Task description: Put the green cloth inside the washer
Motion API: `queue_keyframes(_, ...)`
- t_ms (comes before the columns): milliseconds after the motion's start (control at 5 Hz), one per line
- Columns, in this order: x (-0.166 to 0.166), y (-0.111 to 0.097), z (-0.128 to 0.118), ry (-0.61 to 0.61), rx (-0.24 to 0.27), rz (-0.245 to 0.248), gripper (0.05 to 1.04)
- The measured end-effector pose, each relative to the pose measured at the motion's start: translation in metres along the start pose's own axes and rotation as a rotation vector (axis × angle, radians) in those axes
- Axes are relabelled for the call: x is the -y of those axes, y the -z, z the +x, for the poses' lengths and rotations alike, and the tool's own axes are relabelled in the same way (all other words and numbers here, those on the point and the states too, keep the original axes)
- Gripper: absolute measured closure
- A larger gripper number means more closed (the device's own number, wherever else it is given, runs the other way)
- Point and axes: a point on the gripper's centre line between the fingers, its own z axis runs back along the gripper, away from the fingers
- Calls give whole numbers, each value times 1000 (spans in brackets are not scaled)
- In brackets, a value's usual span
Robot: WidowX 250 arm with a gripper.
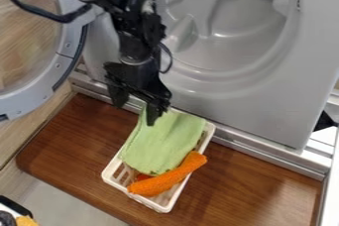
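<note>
Where green cloth point(162, 143) ends, orange bundle point(167, 177) lies.

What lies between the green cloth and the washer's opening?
The camera view shows the white basket's rim, a metal sill and the washer's grey front between cloth and opening.

Brown wooden board point(69, 145) — soft sheen at right; pale wood point(29, 133) leftward; grey surface point(69, 200) lower left.

Black jointed robot arm point(136, 24), drooping black cable point(46, 14), small pale patch point(147, 6), blocky black gripper point(136, 109)
</note>
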Motion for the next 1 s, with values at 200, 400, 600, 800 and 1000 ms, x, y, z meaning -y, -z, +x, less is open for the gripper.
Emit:
queue_keyframes(200, -3, 19, -5, -23, -37, -50, 83)
queue_keyframes(400, -2, 26, -2, -30, -48, -76, 83)
queue_keyframes(600, 0, 33, -5, -33, -72, -90, 101)
queue_keyframes(800, 1, 33, -5, -33, -70, -90, 184)
queue_keyframes(1000, 1, 33, -4, -30, -64, -88, 489)
